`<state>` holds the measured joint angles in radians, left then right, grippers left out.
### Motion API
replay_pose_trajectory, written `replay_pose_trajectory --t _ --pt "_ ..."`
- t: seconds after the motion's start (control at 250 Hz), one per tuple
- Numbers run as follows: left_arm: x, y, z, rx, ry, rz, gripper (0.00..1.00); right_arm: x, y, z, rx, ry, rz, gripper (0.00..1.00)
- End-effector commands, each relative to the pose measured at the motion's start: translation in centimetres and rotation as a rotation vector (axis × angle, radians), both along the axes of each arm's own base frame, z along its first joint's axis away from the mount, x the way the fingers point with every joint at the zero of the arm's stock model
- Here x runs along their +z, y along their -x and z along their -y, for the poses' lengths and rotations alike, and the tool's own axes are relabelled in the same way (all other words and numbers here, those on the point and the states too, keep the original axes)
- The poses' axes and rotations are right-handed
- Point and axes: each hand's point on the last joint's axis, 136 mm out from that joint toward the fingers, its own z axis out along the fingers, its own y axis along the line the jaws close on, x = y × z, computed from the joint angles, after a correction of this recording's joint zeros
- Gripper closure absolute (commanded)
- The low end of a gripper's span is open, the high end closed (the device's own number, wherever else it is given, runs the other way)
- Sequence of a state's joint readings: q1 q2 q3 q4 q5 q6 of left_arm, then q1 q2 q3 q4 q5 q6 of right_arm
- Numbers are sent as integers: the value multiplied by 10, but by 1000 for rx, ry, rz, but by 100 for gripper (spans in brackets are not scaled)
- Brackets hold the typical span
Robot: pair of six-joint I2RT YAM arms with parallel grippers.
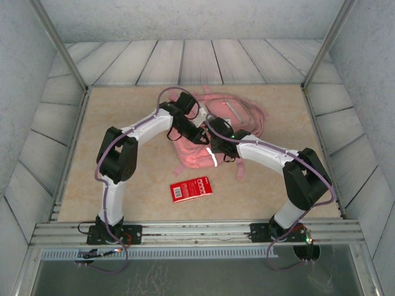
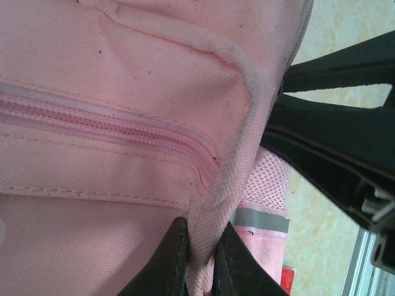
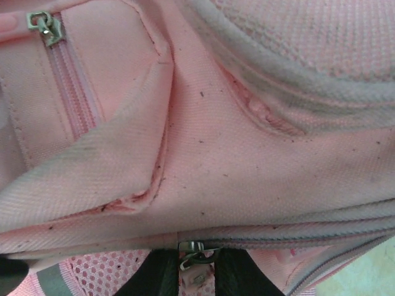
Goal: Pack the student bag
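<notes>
My left gripper (image 2: 200,250) is clamped on a seam (image 2: 247,117) of the student bag (image 1: 188,159) on the tabletop (image 1: 129,203), likely tensioning it. My right gripper (image 3: 196,266) flanks the zip pull (image 3: 191,248); I cannot tell whether it grips.

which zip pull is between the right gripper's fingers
The lower zip pull on the student bag, at bottom centre; the other pull sits apart at top left.
</notes>
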<state>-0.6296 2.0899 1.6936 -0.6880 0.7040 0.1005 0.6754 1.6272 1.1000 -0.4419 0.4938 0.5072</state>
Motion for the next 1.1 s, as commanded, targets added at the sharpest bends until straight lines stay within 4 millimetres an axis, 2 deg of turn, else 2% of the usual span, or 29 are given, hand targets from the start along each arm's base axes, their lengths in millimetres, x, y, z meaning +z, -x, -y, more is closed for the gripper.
replay_pose_trajectory --t 0.0,0.288,0.448,0.548,0.763,0.931,1.095 --pt "-8 20 7 -38 19 -112 100 9 -8 6 -42 36 45 88" --pt "-13 13 0 -11 5 -111 100 17 -1 5 1 -6 54 99" --pt "-21 1 -21 76 -57 -72 100 22 8 6 77 -35 24 100" --pt "-28 -11 -45 174 -106 -54 100 23 15 13 125 -74 -17 100" --pt "-40 -32 -108 352 -226 -3 100 30 23 46 146 -154 -83 100" --pt "-57 -38 -149 412 -355 42 100 34 28 69 141 -172 -119 100" --pt "-75 -52 -192 492 -525 77 100 31 36 76 154 -180 -168 100"
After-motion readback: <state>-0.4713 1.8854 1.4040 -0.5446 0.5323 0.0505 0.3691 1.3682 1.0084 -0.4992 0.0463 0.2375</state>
